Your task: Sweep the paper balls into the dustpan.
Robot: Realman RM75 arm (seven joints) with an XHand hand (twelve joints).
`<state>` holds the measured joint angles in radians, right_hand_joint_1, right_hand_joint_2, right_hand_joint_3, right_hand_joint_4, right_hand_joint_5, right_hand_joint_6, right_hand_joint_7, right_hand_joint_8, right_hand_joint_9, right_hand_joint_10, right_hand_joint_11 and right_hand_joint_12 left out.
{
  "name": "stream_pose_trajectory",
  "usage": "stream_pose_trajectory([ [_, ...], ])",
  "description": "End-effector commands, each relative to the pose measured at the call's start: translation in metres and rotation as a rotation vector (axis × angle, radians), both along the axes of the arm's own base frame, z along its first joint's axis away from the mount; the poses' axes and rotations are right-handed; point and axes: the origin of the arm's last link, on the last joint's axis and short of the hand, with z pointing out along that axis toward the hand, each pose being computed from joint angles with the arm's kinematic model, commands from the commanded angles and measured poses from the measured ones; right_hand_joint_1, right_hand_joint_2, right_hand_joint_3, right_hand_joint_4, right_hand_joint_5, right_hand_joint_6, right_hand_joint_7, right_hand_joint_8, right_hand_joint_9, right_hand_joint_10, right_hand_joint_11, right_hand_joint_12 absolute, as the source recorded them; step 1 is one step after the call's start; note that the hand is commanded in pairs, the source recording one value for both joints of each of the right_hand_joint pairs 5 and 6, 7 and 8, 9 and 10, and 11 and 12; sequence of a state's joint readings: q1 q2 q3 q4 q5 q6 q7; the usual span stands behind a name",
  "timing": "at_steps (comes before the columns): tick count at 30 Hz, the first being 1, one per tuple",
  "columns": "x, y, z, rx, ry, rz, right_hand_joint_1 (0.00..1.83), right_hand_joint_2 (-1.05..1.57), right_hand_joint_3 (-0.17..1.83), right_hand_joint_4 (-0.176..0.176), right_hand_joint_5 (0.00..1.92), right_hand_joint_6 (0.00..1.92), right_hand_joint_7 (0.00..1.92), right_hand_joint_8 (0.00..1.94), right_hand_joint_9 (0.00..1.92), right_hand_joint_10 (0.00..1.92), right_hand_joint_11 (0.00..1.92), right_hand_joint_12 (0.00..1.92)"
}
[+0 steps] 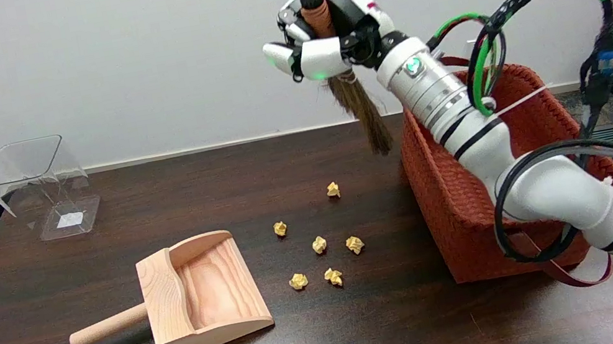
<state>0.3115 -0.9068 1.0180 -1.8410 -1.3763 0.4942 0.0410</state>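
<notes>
Below and left of the right hand [323,36], gripping a small brown straw broom [361,108] aloft, lie crumpled yellow paper balls [319,245], the wooden dustpan [202,294] farther left.

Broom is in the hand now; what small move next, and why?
Probably lower the right hand so the broom bristles reach the table just right of the paper balls. The broom hangs in the air, and the dustpan lies left of the balls.
</notes>
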Motion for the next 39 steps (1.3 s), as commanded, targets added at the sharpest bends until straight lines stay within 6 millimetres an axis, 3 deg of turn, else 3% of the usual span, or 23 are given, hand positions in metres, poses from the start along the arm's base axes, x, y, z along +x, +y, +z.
stream_pose_trajectory([
  [1,-0.056,-0.005,-0.020,-0.013,-0.034,-0.148,1.45,1.06,0.62,0.000,1.92,1.92,1.92,1.92,1.92,1.92,1.92,1.92],
  [22,-0.115,-0.034,-0.032,-0.066,0.063,-0.228,1.45,1.03,0.59,0.000,1.92,1.92,1.92,1.92,1.92,1.92,1.92,1.92],
  [39,-0.143,-0.017,-0.031,-0.038,0.077,-0.311,1.47,0.99,0.61,0.000,1.92,1.92,1.92,1.92,1.92,1.92,1.92,1.92],
])
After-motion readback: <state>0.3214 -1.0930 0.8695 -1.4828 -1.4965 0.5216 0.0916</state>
